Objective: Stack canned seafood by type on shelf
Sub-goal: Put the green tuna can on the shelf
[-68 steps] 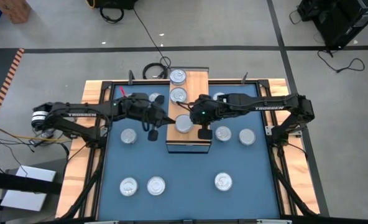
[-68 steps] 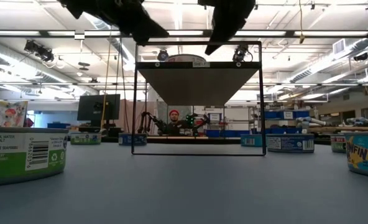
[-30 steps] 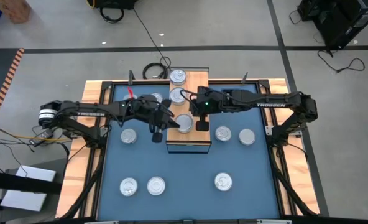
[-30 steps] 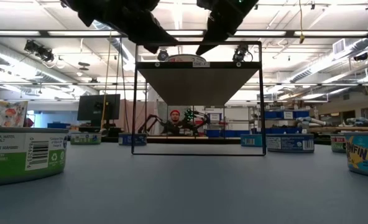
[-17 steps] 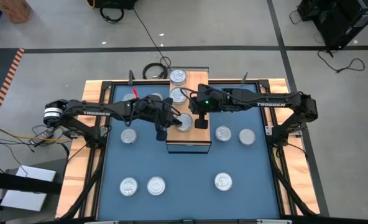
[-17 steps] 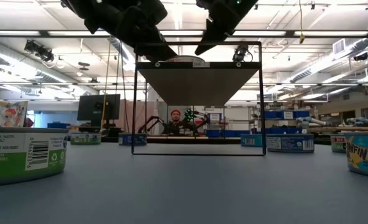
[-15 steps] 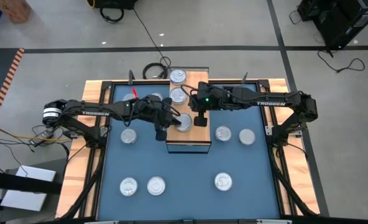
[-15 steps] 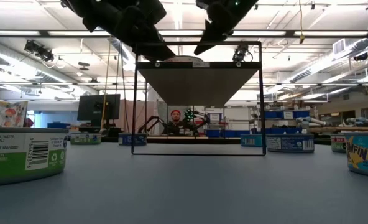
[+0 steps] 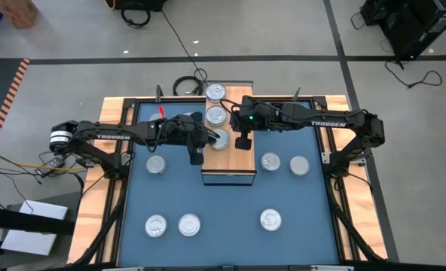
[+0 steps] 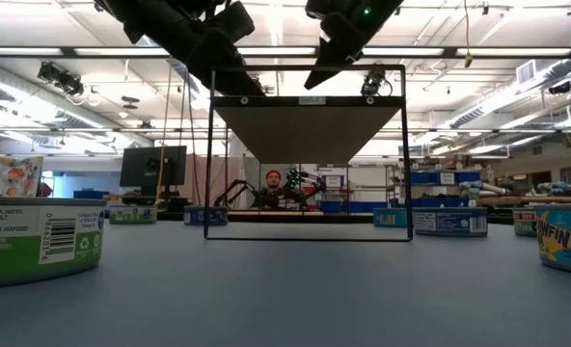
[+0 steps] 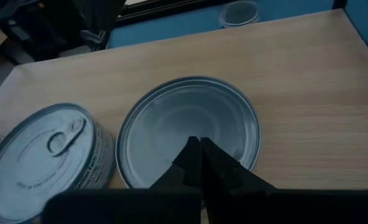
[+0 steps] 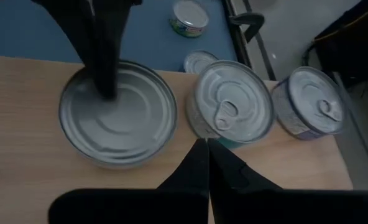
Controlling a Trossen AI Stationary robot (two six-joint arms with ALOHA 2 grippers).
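— Blue mat (image 9: 230, 218) at the near end carries loose tins (image 9: 189, 223). Why are they scattered there?

— I judge them unsorted stock. They wait on the bench until each type has its place on the shelf (image 9: 238, 169), which stands in the middle of the mat.

— And on the wood-grain top?

— A plain-lidded tin (image 11: 184, 124) lies nearest. The left gripper (image 11: 197, 146) reaches over it from the shelf's left edge, fingers clenched together with nothing between them. Its tip appears to rest on the lid.

— Why clenched rather than grasping?

— My guess is that a closed tip serves as a pusher. The tin is flat and low, so sliding it over smooth wood may be easier than lifting it.

— The right gripper (image 12: 207, 146)?

— Also pinched closed and empty. It hovers above the wood on the other side of that tin, perhaps to check it if it slides too far.

— Farther on?

— A ring-pull tin (image 12: 234, 102) sits just beside the plain one; I cannot tell whether they touch. Beyond it a second ring-pull tin (image 12: 317, 99) stands near the far end. The three form a line along the shelf, so no stack is built yet.
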